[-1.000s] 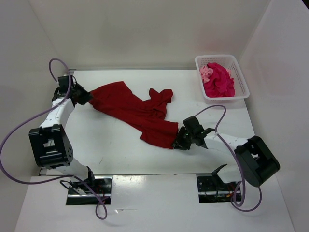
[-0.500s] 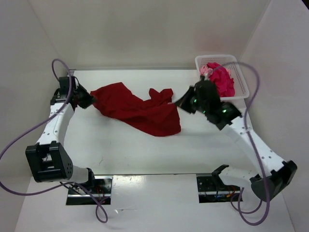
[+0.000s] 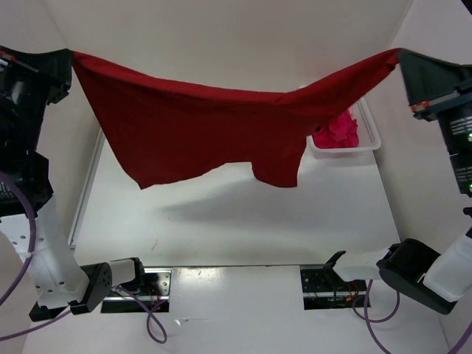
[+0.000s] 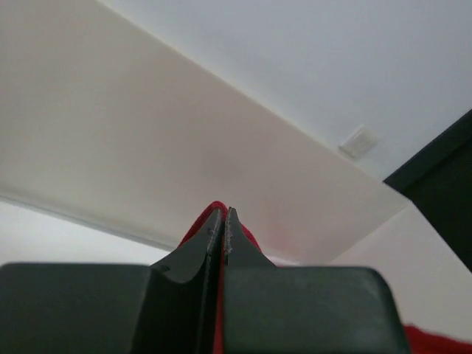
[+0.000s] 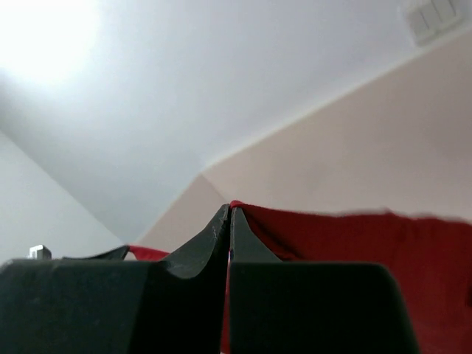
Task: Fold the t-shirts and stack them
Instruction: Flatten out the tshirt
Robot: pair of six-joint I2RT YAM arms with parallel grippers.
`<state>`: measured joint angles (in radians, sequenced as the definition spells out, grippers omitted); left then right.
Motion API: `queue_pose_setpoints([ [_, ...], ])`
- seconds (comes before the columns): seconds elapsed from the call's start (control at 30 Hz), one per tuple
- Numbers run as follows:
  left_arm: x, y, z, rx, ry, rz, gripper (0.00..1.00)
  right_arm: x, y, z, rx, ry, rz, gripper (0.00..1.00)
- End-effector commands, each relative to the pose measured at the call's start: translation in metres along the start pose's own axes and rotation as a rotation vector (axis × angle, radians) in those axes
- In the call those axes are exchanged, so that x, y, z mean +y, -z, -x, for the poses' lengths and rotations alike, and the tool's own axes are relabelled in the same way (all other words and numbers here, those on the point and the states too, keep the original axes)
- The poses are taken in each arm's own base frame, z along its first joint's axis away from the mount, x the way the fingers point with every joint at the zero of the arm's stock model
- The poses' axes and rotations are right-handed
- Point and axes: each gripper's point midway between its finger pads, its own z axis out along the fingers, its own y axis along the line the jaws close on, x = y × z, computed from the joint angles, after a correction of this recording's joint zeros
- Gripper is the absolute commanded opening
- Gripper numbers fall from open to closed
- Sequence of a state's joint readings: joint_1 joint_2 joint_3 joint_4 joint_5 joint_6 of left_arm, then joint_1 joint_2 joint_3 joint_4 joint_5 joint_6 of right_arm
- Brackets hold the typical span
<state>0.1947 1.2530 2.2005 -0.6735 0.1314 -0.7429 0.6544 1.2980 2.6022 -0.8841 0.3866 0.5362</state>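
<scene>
Dark red short-sleeved cloth t-shirt (image 3: 199, 125) is hanging stretched out in the air between the two end effectors, above the white bench (image 3: 221, 228). At one end the left end effector (image 4: 223, 217) is pinching its edge, fingers pressed together on the cloth. At the other end the right end effector (image 5: 228, 212) is gripping it the same way. Below the right end effector, a bright magenta-pink cloth shirt (image 3: 341, 131) is lying crumpled in a white mesh plastic basket (image 3: 346, 150), partly hidden by the red cloth.

No legible text, labels or numbers anywhere.
</scene>
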Motion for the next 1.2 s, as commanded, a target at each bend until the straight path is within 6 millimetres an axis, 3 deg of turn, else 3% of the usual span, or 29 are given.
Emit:
queue_pose_setpoints([
  [0.0, 0.023, -0.024, -0.007, 0.020, 0.036, 0.091, 0.00, -0.014, -0.016, 0.013, -0.099, 0.094, -0.109, 0.00],
  [0.07, 0.028, -0.039, -0.011, 0.030, 0.038, 0.095, 0.00, -0.017, -0.022, 0.026, -0.168, 0.126, -0.142, 0.00],
  [0.17, 0.045, -0.064, -0.016, 0.034, 0.039, 0.127, 0.00, -0.034, -0.059, -0.011, -0.137, 0.232, -0.243, 0.00],
  [0.2, 0.049, -0.069, -0.020, 0.036, 0.051, 0.130, 0.00, -0.039, -0.070, -0.026, -0.115, 0.264, -0.265, 0.00],
  [0.23, 0.053, -0.075, -0.027, 0.050, 0.054, 0.130, 0.00, -0.049, -0.090, -0.060, -0.058, 0.321, -0.301, 0.00],
  [0.3, 0.082, -0.094, -0.058, 0.116, 0.075, 0.185, 0.00, -0.055, -0.111, -0.093, -0.016, 0.389, -0.303, 0.00],
  [0.33, 0.092, -0.101, -0.068, 0.135, 0.078, 0.201, 0.00, -0.062, -0.129, -0.132, 0.055, 0.430, -0.296, 0.00],
  [0.37, 0.118, -0.112, -0.097, 0.189, 0.088, 0.245, 0.00, -0.075, -0.151, -0.166, 0.132, 0.449, -0.255, 0.00],
  [0.4, 0.130, -0.115, -0.110, 0.207, 0.091, 0.272, 0.00, -0.089, -0.155, -0.155, 0.106, 0.435, -0.295, 0.00],
  [0.43, 0.147, -0.122, -0.130, 0.246, 0.098, 0.304, 0.00, -0.103, -0.173, -0.197, 0.214, 0.433, -0.240, 0.00],
  [0.47, 0.161, -0.125, -0.146, 0.283, 0.104, 0.334, 0.00, -0.122, -0.184, -0.217, 0.271, 0.426, -0.234, 0.00],
  [0.5, 0.173, -0.130, -0.159, 0.306, 0.097, 0.350, 0.00, -0.155, -0.195, -0.225, 0.310, 0.406, -0.274, 0.00],
  [0.53, 0.197, -0.139, -0.183, 0.348, 0.103, 0.398, 0.00, -0.169, -0.206, -0.238, 0.341, 0.392, -0.272, 0.00],
  [0.57, 0.207, -0.143, -0.194, 0.372, 0.098, 0.414, 0.00, -0.195, -0.220, -0.280, 0.447, 0.375, -0.260, 0.00],
  [0.6, 0.213, -0.153, -0.200, 0.376, 0.098, 0.417, 0.00, -0.224, -0.227, -0.286, 0.483, 0.359, -0.302, 0.00],
  [0.63, 0.232, -0.165, -0.224, 0.432, 0.110, 0.445, 0.00, -0.212, -0.242, -0.268, 0.431, 0.320, -0.271, 0.00],
  [0.67, 0.219, -0.179, -0.209, 0.407, 0.120, 0.404, 0.00, -0.235, -0.256, -0.295, 0.472, 0.309, -0.291, 0.00],
  [0.7, 0.227, -0.191, -0.219, 0.426, 0.127, 0.403, 0.00, -0.232, -0.262, -0.283, 0.433, 0.294, -0.282, 0.00],
  [0.73, 0.225, -0.198, -0.211, 0.405, 0.149, 0.394, 0.00, -0.222, -0.269, -0.263, 0.371, 0.258, -0.253, 0.00],
  [0.77, 0.212, -0.210, -0.195, 0.376, 0.145, 0.348, 0.00, -0.222, -0.273, -0.259, 0.360, 0.242, -0.244, 0.00],
  [0.87, 0.199, -0.216, -0.147, 0.285, 0.185, 0.293, 0.00, -0.190, -0.269, -0.191, 0.200, 0.224, -0.201, 0.00],
  [0.9, 0.193, -0.219, -0.145, 0.278, 0.199, 0.267, 0.00, -0.182, -0.266, -0.173, 0.165, 0.225, -0.189, 0.00],
  [0.97, 0.183, -0.213, -0.107, 0.207, 0.209, 0.223, 0.00, -0.158, -0.254, -0.129, 0.076, 0.198, -0.145, 0.00],
  [1.03, 0.180, -0.208, -0.083, 0.160, 0.196, 0.206, 0.00, -0.144, -0.246, -0.110, 0.046, 0.181, -0.111, 0.00],
  [1.07, 0.173, -0.206, -0.077, 0.144, 0.189, 0.190, 0.00, -0.137, -0.242, -0.105, 0.041, 0.168, -0.095, 0.00],
  [1.13, 0.180, -0.205, -0.063, 0.110, 0.179, 0.186, 0.00, -0.127, -0.233, -0.092, 0.023, 0.171, -0.080, 0.00],
  [1.17, 0.179, -0.205, -0.064, 0.117, 0.180, 0.178, 0.00, -0.129, -0.231, -0.094, 0.036, 0.171, -0.090, 0.00],
])
